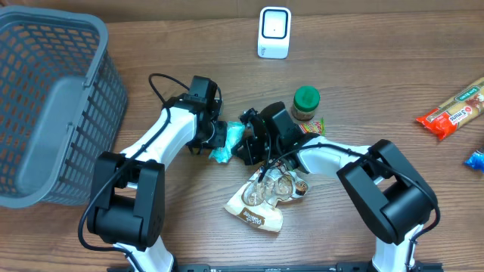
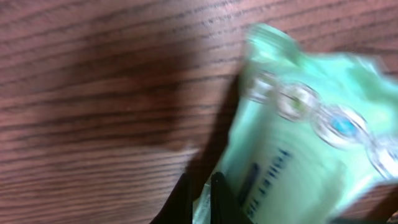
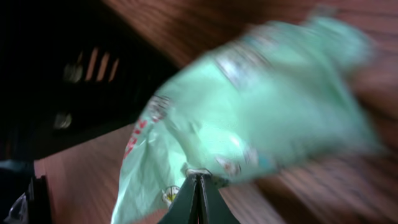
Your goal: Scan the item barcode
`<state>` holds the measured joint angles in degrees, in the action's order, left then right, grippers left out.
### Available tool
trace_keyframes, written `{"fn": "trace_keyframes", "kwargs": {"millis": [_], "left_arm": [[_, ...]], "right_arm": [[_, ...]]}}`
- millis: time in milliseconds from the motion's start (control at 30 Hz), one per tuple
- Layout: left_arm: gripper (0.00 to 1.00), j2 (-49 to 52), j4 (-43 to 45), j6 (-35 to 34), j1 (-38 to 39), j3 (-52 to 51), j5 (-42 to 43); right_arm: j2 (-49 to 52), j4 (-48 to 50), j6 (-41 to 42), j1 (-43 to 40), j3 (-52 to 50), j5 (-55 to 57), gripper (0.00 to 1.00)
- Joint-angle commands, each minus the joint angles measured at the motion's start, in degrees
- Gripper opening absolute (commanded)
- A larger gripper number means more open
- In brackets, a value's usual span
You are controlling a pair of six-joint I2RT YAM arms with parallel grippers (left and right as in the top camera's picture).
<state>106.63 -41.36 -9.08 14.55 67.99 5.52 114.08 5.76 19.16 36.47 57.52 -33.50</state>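
Two pincers meet near the middle of the table (image 1: pixel 363 68), to the right of the grey basket (image 1: pixel 106 91). The left pincer (image 1: pixel 217 138) is pressed together; its wrist view suggests it nips the lower edge of the green packet (image 1: pixel 225 147), though blur makes that hard to confirm. The packet sits between the two arms, and whether it touches the wood cannot be told. The right pincer (image 1: pixel 246 142) is shut tight, plainly pinching the packet's film. The white scanner (image 1: pixel 274 32) stands well apart at the table's far edge. No barcode is readable in either wrist view. To do this step well, the arms would likely need to draw the film flat between them, turn the printed code toward the scanner's face, and carry it there steadily, clear of the green-lidded jar (image 1: pixel 306 102) nearby.
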Motion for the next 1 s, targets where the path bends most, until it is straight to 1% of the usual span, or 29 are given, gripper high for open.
{"fn": "trace_keyframes", "kwargs": {"millis": [0, 233, 500, 700, 967], "left_arm": [[0.04, 0.85, 0.61, -0.83, 0.15, -0.13, 2.25], [0.04, 0.9, 1.55, -0.81, 0.15, -0.13, 3.96], [0.04, 0.9, 1.2, -0.81, 0.15, -0.15, 3.96], [0.04, 0.9, 1.22, -0.79, 0.15, -0.15, 3.93], [0.04, 0.9, 1.42, -0.81, 0.15, -0.15, 4.63]], "right_arm": [[0.87, 1.62, 0.24, 1.64, 0.02, -0.7, 0.04], [0.85, 1.75, 0.44, 1.77, 2.56, -0.42, 0.04], [-1.62, -7.74, 0.39, -2.64, 2.73, 1.95, 0.04], [-2.67, -10.6, 0.15, -2.8, 2.73, 1.99, 0.04], [-3.19, -15.54, 0.87, -2.29, 2.71, 11.23, 0.04]]}}
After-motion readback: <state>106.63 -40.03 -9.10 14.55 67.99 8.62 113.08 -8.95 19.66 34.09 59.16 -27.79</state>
